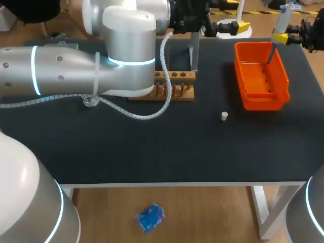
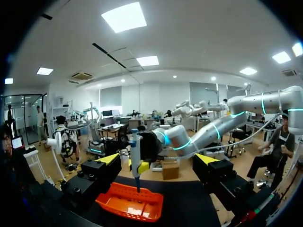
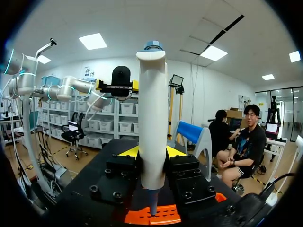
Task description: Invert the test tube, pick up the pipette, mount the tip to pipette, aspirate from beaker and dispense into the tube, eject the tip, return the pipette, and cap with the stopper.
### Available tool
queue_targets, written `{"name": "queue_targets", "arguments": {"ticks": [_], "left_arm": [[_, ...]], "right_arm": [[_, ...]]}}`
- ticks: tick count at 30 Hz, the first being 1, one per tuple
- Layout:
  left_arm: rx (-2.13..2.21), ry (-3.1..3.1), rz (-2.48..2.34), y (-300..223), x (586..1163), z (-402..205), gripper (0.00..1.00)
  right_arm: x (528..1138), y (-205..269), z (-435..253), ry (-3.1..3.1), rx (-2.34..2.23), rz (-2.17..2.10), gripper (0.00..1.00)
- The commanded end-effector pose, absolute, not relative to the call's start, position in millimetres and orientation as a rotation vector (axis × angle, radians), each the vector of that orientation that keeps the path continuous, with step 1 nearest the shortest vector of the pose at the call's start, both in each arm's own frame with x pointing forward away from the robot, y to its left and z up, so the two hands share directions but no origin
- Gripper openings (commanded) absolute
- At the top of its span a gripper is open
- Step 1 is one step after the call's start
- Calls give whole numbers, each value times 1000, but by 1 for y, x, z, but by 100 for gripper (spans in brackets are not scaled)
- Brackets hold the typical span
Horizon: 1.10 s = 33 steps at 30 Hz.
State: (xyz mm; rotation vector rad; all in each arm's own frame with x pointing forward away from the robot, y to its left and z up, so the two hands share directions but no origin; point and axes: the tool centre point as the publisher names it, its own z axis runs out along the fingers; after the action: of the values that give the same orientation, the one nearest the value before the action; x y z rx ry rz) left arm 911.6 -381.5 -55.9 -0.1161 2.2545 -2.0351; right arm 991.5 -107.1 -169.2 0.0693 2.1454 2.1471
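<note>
**Fig. 1.** Pipetting task, at the stage where the pipette is held over the bin. A black table (image 1: 152, 152) is shown, crossed from its left edge by the left arm (image 1: 61, 71). The left gripper (image 2: 158, 159) is held above the far edge with its fingers spread and nothing between them. An orange bin (image 1: 260, 96) is placed at the far right corner. A wooden rack (image 1: 177, 76) and a clear stand (image 1: 194, 50) are set near the middle of the far edge, the stand unoccupied. The rack is partly hidden by the arm, so no test tube can be made out. The pipette (image 3: 152, 118) is pinched upright by the right gripper (image 3: 151, 152), with its lower end over the bin. A beaker (image 1: 91, 101) is glimpsed under the left arm, and a white stopper (image 1: 225, 116) lies loose near the bin. The pickup is judged done. Whether a tip is mounted, or liquid transferred, cannot be told. Returning the pipette and capping are judged undone.
</note>
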Motion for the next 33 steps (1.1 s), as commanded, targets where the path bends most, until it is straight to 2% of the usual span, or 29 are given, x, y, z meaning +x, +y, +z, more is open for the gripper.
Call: {"name": "queue_targets", "arguments": {"ticks": [1, 12, 23, 33], "left_arm": [[-148, 2294, -1943, -354, 900, -56, 100], [-224, 2367, -1905, -270, 864, -65, 100], [-274, 2336, -1911, -210, 845, -81, 100], [-254, 2290, -1859, -178, 841, -95, 100]], "right_arm": [[992, -108, -169, 2149, 67, 2147, 0], [992, -108, -169, 2149, 67, 2147, 0], [955, -42, -158, 2116, -48, 2214, 0], [913, 24, -165, 2151, -185, 2336, 0]]}}
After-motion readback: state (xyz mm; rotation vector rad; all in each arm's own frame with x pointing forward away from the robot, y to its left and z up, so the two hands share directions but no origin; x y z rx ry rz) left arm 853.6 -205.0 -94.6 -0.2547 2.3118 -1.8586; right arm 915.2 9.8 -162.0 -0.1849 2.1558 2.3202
